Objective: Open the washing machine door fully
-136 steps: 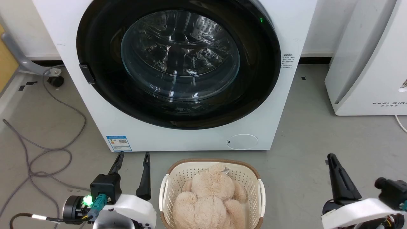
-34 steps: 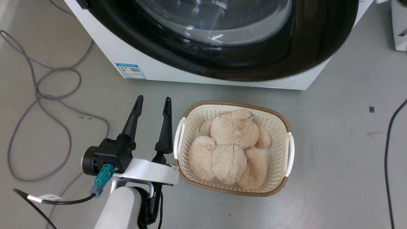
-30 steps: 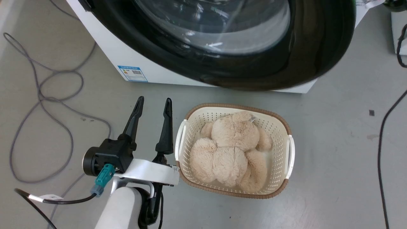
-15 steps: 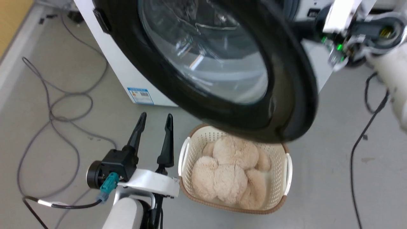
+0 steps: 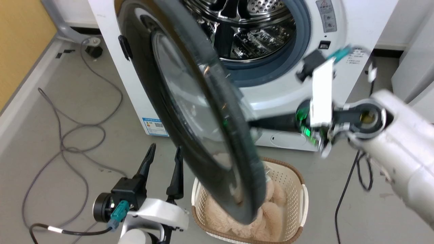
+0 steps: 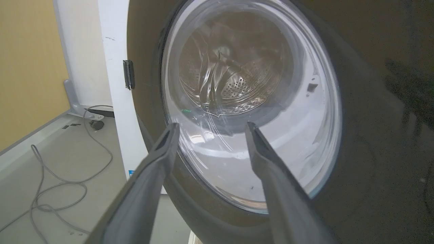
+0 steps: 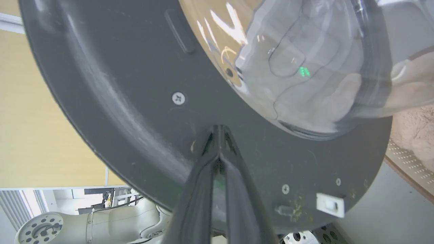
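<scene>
Door [image 5: 190, 112] stands half open, edge-on at centre, over the basket [image 5: 302, 200] at six o'clock. Right gripper [image 7: 219, 128] pinched tight, tips against the door's inner face. Left gripper [image 5: 166, 146] spread wide, empty, seven o'clock.

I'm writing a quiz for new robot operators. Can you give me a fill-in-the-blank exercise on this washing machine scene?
1. Behind the partly open washing machine door, the steel ____ is exposed.
2. The right gripper, shut, has its tips at the door's ____ face.
3. The left gripper has its jaws ____.
4. The plush toy lies in a cream ____.
Missing words: drum; inner; open; basket.
</scene>
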`<state>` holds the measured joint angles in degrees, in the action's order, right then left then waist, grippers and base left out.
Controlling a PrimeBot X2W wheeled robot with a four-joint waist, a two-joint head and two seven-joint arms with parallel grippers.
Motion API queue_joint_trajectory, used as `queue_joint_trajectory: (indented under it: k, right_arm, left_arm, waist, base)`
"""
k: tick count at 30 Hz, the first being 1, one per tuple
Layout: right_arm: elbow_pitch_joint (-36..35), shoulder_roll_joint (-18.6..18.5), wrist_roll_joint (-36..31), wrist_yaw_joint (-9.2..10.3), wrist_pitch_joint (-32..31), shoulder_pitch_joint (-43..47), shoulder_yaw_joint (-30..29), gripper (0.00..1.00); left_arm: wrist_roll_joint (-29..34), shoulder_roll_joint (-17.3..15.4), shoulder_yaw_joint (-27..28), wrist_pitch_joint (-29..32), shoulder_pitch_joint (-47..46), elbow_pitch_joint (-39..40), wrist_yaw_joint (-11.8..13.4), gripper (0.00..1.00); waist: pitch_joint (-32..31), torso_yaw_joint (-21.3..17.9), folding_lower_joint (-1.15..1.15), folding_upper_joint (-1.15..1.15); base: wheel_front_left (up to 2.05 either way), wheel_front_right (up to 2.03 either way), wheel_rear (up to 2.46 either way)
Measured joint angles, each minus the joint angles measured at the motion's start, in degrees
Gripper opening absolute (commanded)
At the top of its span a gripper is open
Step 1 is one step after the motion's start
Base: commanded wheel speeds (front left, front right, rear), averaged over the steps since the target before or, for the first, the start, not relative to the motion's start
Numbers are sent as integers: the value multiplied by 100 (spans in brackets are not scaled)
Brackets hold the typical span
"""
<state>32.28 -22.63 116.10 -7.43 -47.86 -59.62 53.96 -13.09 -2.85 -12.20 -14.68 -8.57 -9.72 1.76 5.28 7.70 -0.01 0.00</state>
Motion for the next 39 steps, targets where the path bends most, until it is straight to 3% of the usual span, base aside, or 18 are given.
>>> queue_joint_trajectory:
  k: [8, 12, 13, 14, 15, 23, 24, 25, 29, 31, 34, 39]
  right_arm:
    - [-1068, -548, 572, 0, 809, 498, 573, 0]
    - [-1803, -1060, 861, 0, 2396, 884, 421, 0]
    - [-1949, -1145, 865, 0, 2778, 1006, 322, 6]
    - [-2082, -1224, 866, 0, 3185, 1143, 205, 50]
    - [-2217, -1303, 881, 0, 3510, 1282, 104, 100]
    - [-3091, -1749, 840, 1, 5297, 2840, -485, 100]
    - [-3091, -1749, 840, 1, 5297, 2840, -485, 100]
    - [-3316, -1758, 719, 0, 5794, 3251, -721, 100]
    - [-3477, -1808, 126, 0, 6237, 4152, -1084, 100]
    - [-3306, -1704, -194, 0, 6260, 4663, -1560, 100]
    - [-2791, -1365, -1136, 0, 6263, 5355, -2519, 100]
    - [-1974, -530, -3597, 0, 6261, 6185, -3975, 100]
  left_arm:
    - [34, -7, 24, 0, 144, -49, 0, 100]
    - [33, -7, 47, 0, 153, -37, 1, 100]
    - [32, -7, 59, 0, 154, -35, 3, 100]
    - [32, -5, 75, 0, 159, -35, 5, 100]
    - [32, -8, 91, 0, 170, -34, 7, 100]
    - [40, -35, 93, 0, 274, -126, -19, 100]
    - [40, -35, 93, 0, 274, -126, -19, 100]
    - [40, -53, 94, 0, 275, -147, -27, 100]
    - [42, -105, 94, 0, 275, -157, -27, 100]
    - [48, -138, 98, 0, 283, -165, -26, 100]
    - [56, -157, 104, 0, 356, -174, -26, 100]
    - [56, -159, 98, 0, 409, -188, -19, 100]
  waist:
    - [-122, -61, 0, 0]
    - [-132, -88, 0, 0]
    - [-141, -100, 0, 0]
    - [-157, -116, 0, 0]
    - [-167, -140, 0, 0]
    - [-290, -297, 0, 0]
    - [-290, -297, 0, 0]
    - [-309, -317, 0, 0]
    - [-331, -333, 1, 0]
    - [-347, -357, 0, 0]
    - [-383, -414, 0, 0]
    - [-408, -487, 0, 0]
  base:
    - [0, 0, 0]
    - [0, 0, 0]
    - [0, 0, 0]
    - [0, 0, 0]
    - [0, 0, 0]
    - [0, 0, 0]
    - [0, 0, 0]
    - [0, 0, 0]
    - [0, 0, 0]
    - [0, 0, 0]
    - [0, 0, 0]
    - [0, 0, 0]
